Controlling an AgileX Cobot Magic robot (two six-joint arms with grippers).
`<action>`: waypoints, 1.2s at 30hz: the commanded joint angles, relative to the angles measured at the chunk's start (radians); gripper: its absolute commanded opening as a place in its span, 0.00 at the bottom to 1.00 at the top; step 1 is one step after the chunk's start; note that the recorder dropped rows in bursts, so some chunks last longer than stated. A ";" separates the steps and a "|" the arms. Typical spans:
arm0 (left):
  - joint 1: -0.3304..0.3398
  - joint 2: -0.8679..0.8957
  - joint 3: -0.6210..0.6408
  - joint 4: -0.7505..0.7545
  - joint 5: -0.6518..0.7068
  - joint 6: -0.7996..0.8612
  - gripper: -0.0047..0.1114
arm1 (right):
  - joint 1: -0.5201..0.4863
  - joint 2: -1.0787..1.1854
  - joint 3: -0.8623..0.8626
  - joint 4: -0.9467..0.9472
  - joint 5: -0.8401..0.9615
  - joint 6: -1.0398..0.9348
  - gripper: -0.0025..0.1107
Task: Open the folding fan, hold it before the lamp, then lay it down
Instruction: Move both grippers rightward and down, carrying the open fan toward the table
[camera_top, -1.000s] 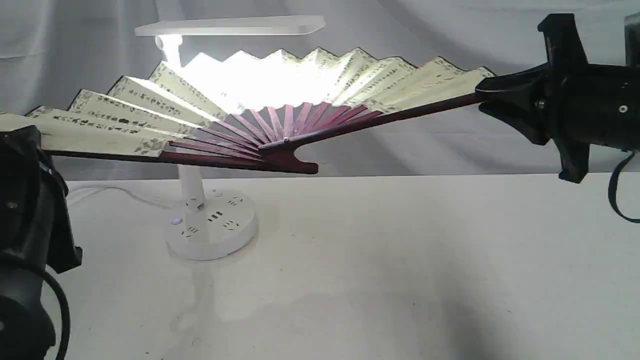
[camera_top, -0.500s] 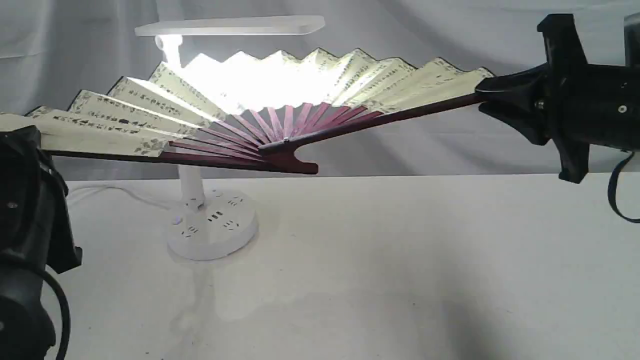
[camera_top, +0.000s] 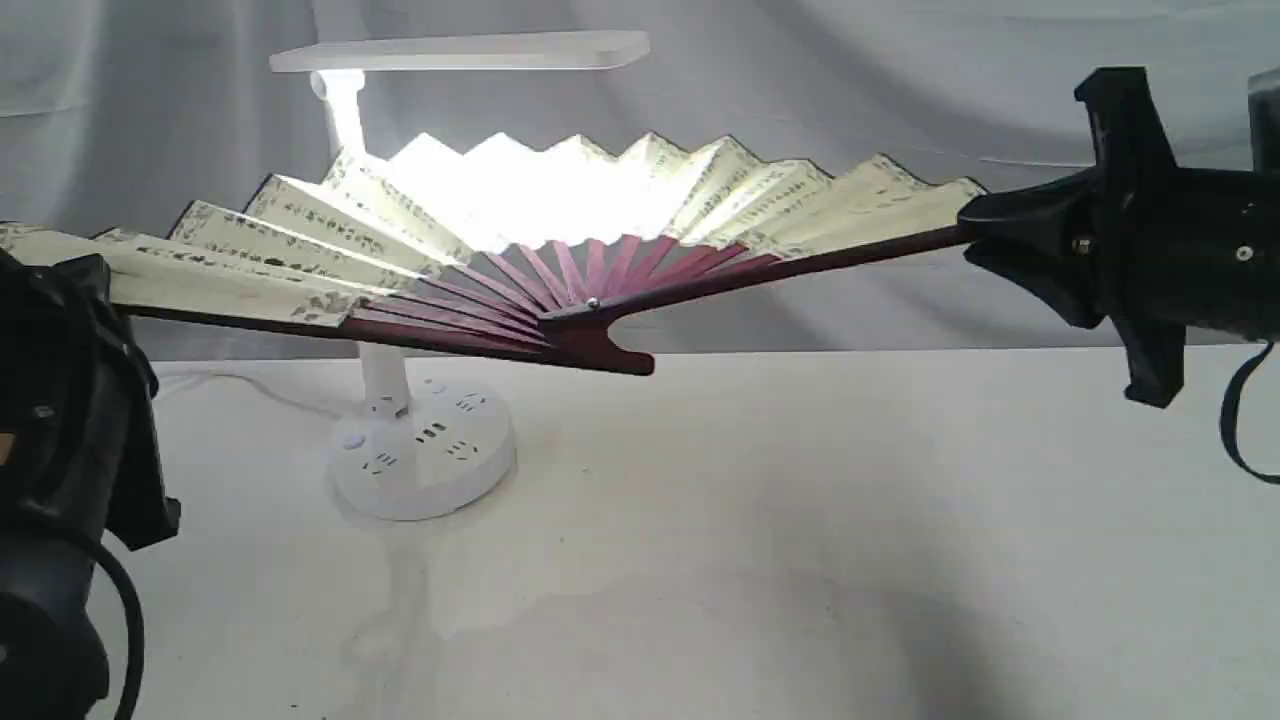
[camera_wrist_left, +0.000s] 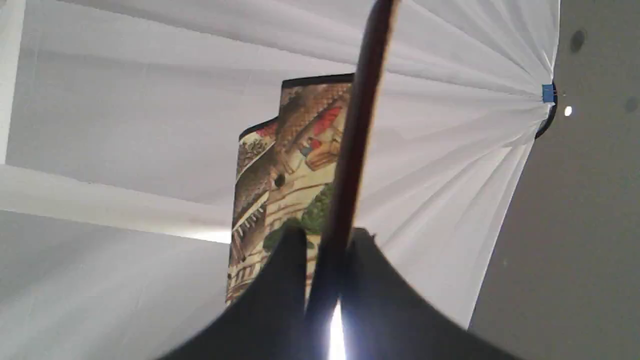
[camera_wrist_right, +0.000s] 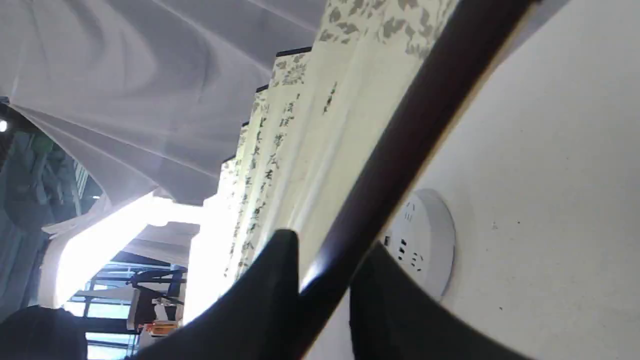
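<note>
My left gripper (camera_wrist_left: 326, 245) is nearest, low at the left, its two black fingers pressed onto the thin edge of one dark maroon guard of the fan (camera_top: 300, 235). My right gripper (camera_wrist_right: 324, 255), higher at the right, pinches the other guard the same way. Between them the fan hangs open in the air above the table (camera_top: 800, 520), a matte off-white top with faint stains. The fan's long axis runs side to side from guard tip to guard tip, spread close to a half circle. Its pivot is the lowest part, near the middle, and the zigzag outer edge points up. The left guard slopes gently down to the pivot and the right guard climbs away from it. The leaf is cream paper in sharp pleats, with columns of black calligraphy, a mottled border and a thin dark trim. The ribs are slim flat maroon slats radiating from a small metal rivet, and a blunt wooden heel juts out beside it. The face my left wrist camera sees carries a painting in reds, greens and browns. Behind the fan stands the lamp (camera_top: 420, 455), smooth white plastic. Its round base with sockets sits on the table, left of the pivot. The slim stem rises behind the leaf, and the long flat head lies level above the top edge. It is lit, and glare washes out the middle pleats. A white cord (camera_top: 220, 380) trails left from the base. Farthest back hangs pale cloth (camera_top: 900, 80) in soft folds.
</note>
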 joint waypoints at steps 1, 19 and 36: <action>-0.004 -0.018 -0.011 0.048 -0.004 -0.057 0.04 | 0.000 -0.004 0.031 -0.028 -0.045 -0.055 0.02; -0.055 0.177 -0.085 0.041 -0.060 -0.161 0.04 | -0.128 0.000 0.033 -0.028 -0.025 -0.054 0.02; -0.097 0.348 -0.234 0.006 -0.071 -0.196 0.04 | -0.257 0.096 0.033 -0.028 0.080 -0.056 0.02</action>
